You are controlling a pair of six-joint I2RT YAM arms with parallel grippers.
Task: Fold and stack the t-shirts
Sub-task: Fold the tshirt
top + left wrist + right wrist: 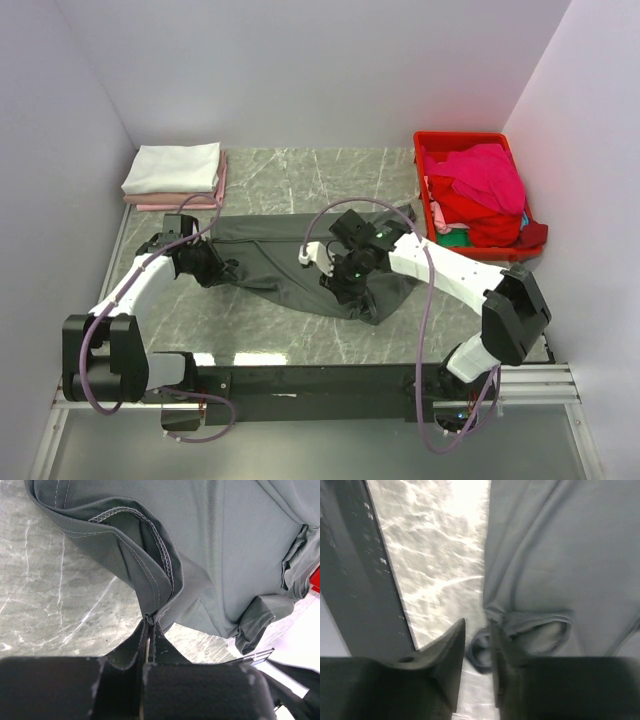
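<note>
A dark grey t-shirt (270, 250) lies spread and creased across the middle of the marble table (300, 175). My left gripper (215, 268) is at its left edge, shut on a bunched hem of the shirt (225, 555); in the left wrist view the gripper (150, 620) pinches the cloth at its tips. My right gripper (340, 285) hovers over the shirt's near right part. In the right wrist view this gripper (477, 627) has its jaws apart, with a small roll of the grey shirt (555, 555) lying in the gap.
A folded white shirt (172, 167) sits on a folded pink one (180, 200) at the back left corner. A red crate (470, 138) at the back right holds a heap of magenta (490, 175), red and green (452, 237) cloth. White walls enclose the table.
</note>
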